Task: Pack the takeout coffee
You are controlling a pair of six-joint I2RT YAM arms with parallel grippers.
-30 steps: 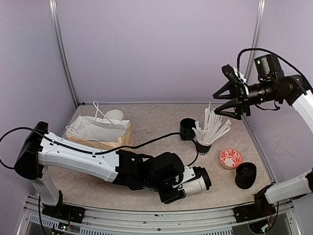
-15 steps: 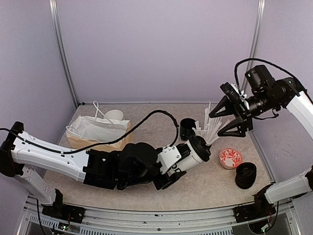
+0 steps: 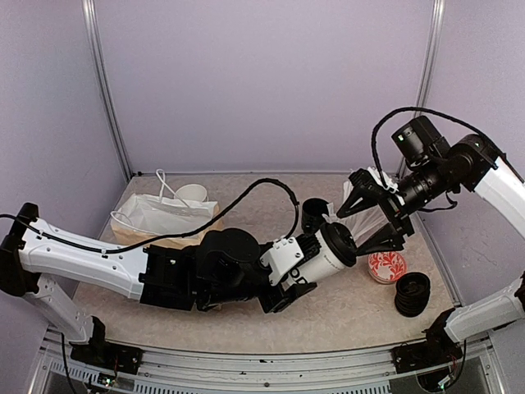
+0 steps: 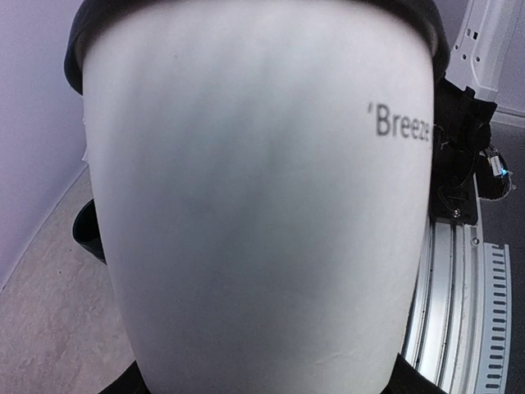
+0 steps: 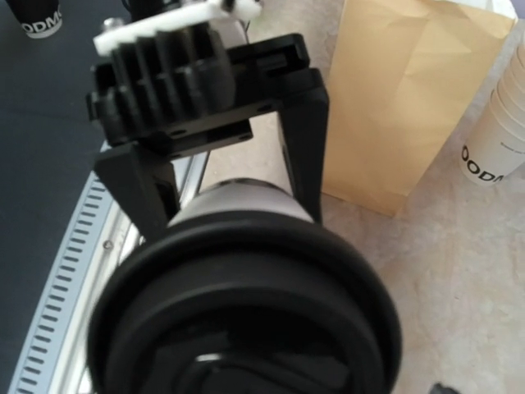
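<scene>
Raised sideways: smooth, tapered paper cup [image 3: 322, 260].

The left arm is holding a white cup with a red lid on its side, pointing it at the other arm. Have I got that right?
Not quite: the lid is black, not red, as the right wrist view shows. The rest holds: the left end effector holds the white cup on its side, lid toward the right arm.

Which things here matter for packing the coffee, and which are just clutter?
Job: lidded white coffee cup in the left gripper; open right gripper; brown paper bag.
Lying about: red patterned disc; stack of black lids; black cup; white sticks.
</scene>
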